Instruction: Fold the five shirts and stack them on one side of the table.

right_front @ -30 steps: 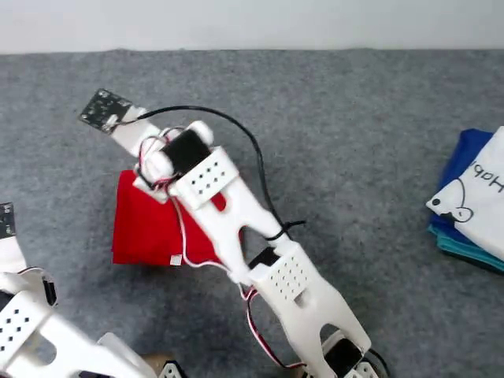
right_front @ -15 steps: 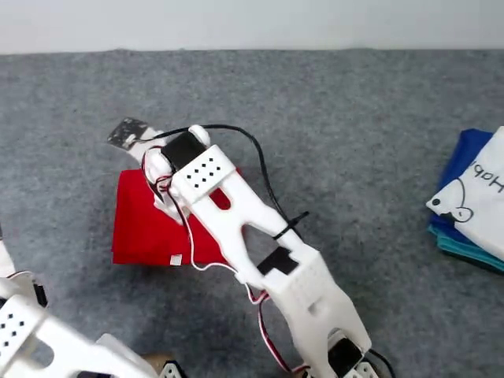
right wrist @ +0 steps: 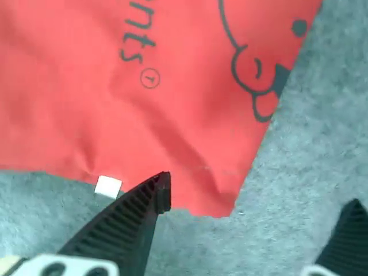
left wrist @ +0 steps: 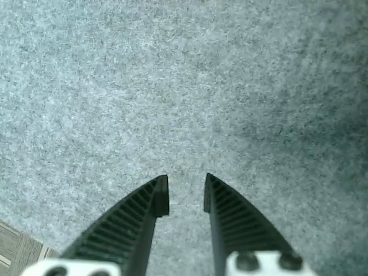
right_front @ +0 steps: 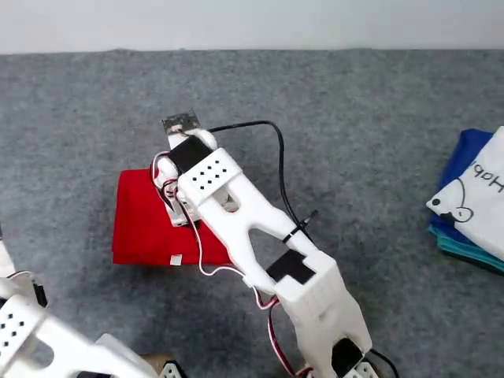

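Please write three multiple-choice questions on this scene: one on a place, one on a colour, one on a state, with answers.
1. Where does the red shirt lie? A. in a basket B. flat on the grey table C. held in the air
2. What colour is the top shirt of the stack at the right edge? A. white B. red C. black
3. How is the right gripper? A. shut on the shirt B. open over the shirt's corner C. shut on nothing
Answers: 1 B, it lies on the table; 2 A, the top is white; 3 B, its fingers stand wide apart.
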